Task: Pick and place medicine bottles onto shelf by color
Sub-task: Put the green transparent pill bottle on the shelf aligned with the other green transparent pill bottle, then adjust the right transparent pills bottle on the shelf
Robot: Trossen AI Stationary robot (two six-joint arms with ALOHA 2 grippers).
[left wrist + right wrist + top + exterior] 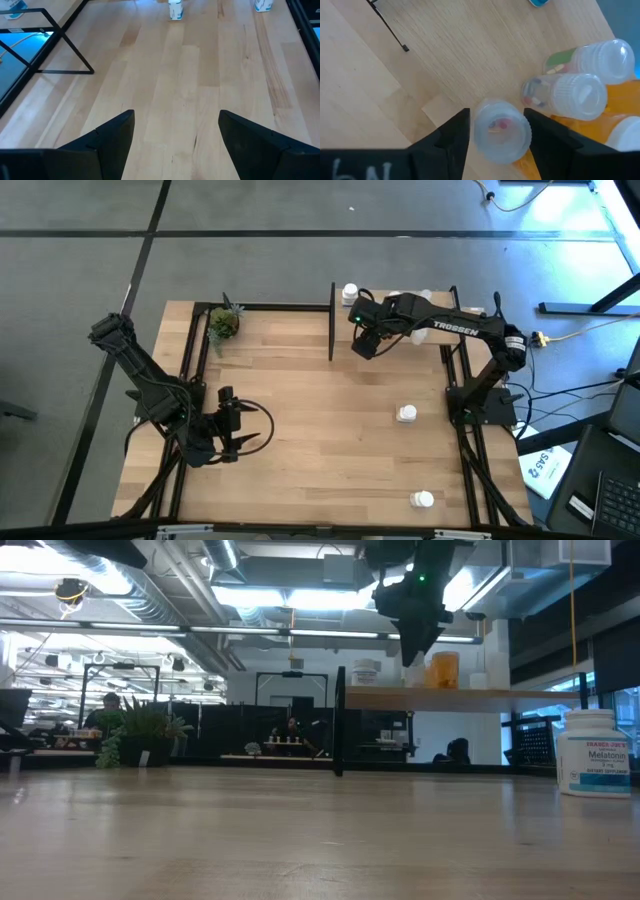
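- The left claw (232,423) hangs well up over the left front part of the desk (320,430), its two fingers (112,135) spread apart with only bare wood between them.
- A small green plant (223,323) stands at the desk's back left corner.
- The shelf (400,310) is at the back right, between black posts; a white bottle (350,293) stands at its left end.
- The right claw (367,340) is over the shelf's left part. In the right wrist view its fingers (451,136) flank a clear bottle (501,131) standing on the shelf edge; whether they press on it I cannot tell.
- Just beside it stand two more clear capped bottles (575,95) and orange bottles (615,112), close together on the shelf.
- Two white bottles remain on the desk at the right: one (406,414) mid-desk, another (423,500) near the front edge.
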